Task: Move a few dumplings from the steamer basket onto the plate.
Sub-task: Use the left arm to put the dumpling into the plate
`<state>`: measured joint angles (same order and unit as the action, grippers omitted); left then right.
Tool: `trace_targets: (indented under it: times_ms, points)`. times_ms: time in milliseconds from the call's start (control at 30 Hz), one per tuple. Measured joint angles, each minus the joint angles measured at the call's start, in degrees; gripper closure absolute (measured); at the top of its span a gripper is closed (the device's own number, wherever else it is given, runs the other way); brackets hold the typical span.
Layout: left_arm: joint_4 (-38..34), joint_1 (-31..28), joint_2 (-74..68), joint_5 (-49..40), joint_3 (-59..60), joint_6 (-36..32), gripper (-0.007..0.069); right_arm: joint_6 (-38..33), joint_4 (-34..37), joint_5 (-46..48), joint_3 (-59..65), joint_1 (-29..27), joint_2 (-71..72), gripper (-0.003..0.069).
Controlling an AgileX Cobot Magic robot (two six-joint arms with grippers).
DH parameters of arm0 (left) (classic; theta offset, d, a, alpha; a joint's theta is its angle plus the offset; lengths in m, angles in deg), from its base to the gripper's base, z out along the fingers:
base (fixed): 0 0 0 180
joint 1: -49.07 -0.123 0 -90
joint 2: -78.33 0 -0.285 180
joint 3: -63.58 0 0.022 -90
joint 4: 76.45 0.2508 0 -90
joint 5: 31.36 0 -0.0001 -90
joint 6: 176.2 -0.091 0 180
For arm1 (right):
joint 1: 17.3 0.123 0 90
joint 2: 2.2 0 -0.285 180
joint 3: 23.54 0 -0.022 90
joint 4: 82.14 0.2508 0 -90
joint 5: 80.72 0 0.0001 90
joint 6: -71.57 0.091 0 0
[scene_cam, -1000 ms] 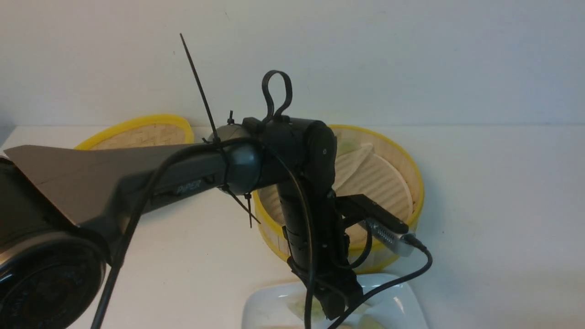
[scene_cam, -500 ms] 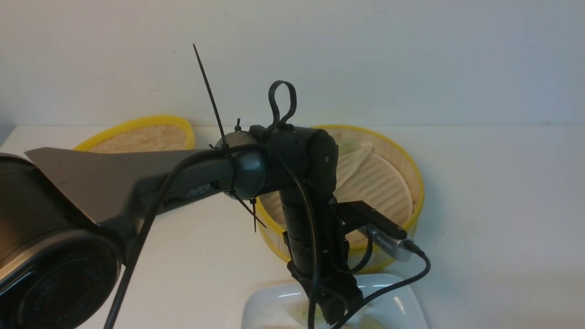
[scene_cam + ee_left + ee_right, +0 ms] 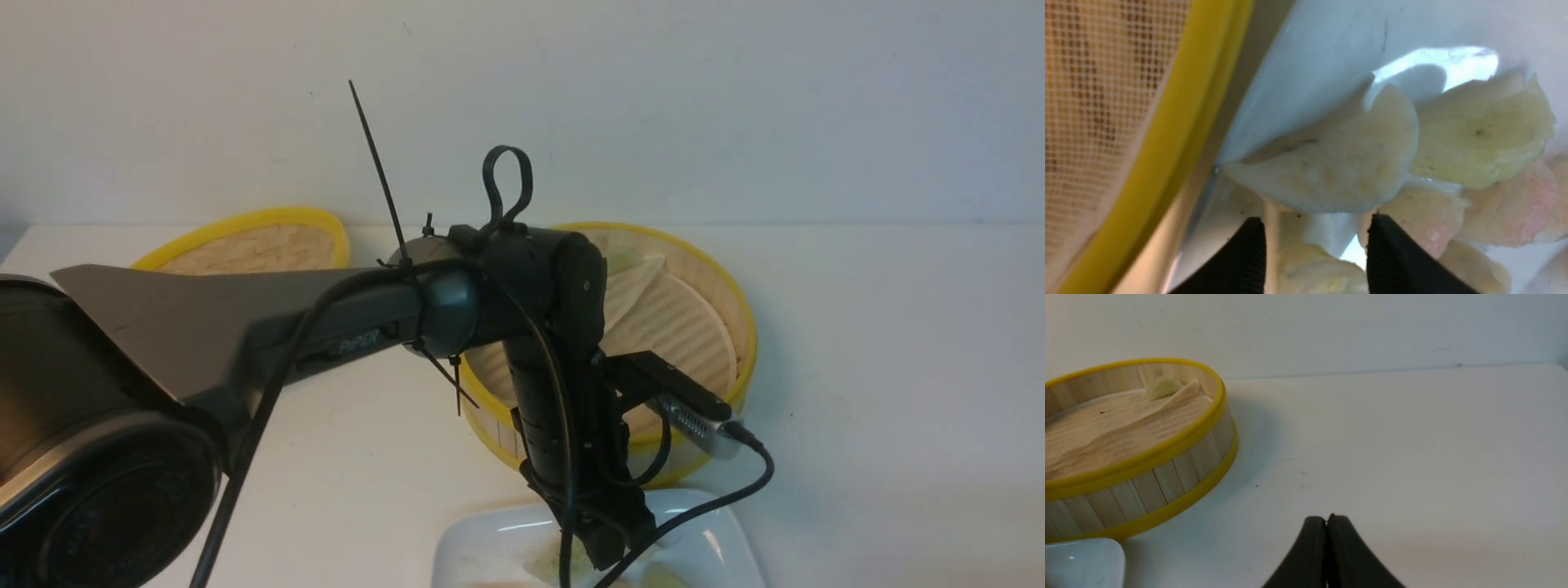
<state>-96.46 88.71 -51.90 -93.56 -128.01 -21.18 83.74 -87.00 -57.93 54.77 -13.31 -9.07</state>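
Note:
My left gripper [image 3: 611, 557] hangs low over the white plate [image 3: 482, 547], open. A pale green dumpling [image 3: 1314, 271] lies loose on the plate between its black fingers [image 3: 1251, 255]. Just beyond the fingertips rest a whitish dumpling [image 3: 1339, 171] and a greener one [image 3: 1486, 134], with pink-filled dumplings [image 3: 1511, 208] beside them. The steamer basket [image 3: 739, 310] stands right behind the plate, and one dumpling [image 3: 1163, 387] sits at the far wall on its crumpled liner. My right gripper [image 3: 1327, 519] is shut on nothing, hovering over bare table to the right of the basket [image 3: 1147, 457].
The flat woven lid [image 3: 253, 241] with a yellow rim lies at the back left. The left arm's forearm and cables [image 3: 326, 318] cross in front of the basket. A white wall closes off the back of the table. The plate's corner [image 3: 1081, 559] nearly touches the basket.
The left gripper's jaws have spread wider over the plate. The left arm has shifted slightly to the right. The basket and the lid have not moved.

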Motion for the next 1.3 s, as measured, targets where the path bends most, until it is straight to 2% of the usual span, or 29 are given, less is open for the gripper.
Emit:
trace_targets:
  times_ms: [567, 933, 1167, 1300]
  points:
    - [8.18, 0.52, -0.77, 7.87, -0.2, 1.4, 0.0312, 0.0, 0.0, 0.0, 0.0, 0.0, 0.0, 0.0673]
    - [17.7, 0.52, -1.1, 16.27, -0.63, 5.94, 0.0312, 0.0, 0.0, 0.0, 0.0, 0.0, 0.0, 0.0673]
    - [19.59, 0.52, -2.39, 14.09, -4.08, 9.96, 0.0312, 0.0, 0.05, 0.0, 0.0, 0.0, 0.0, 0.0673]
    - [20.01, 0.47, -2.68, 6.47, -8.54, 10.94, 0.0312, 0.0, 0.05, 0.0, 0.0, 0.0, 0.0, 0.0673]
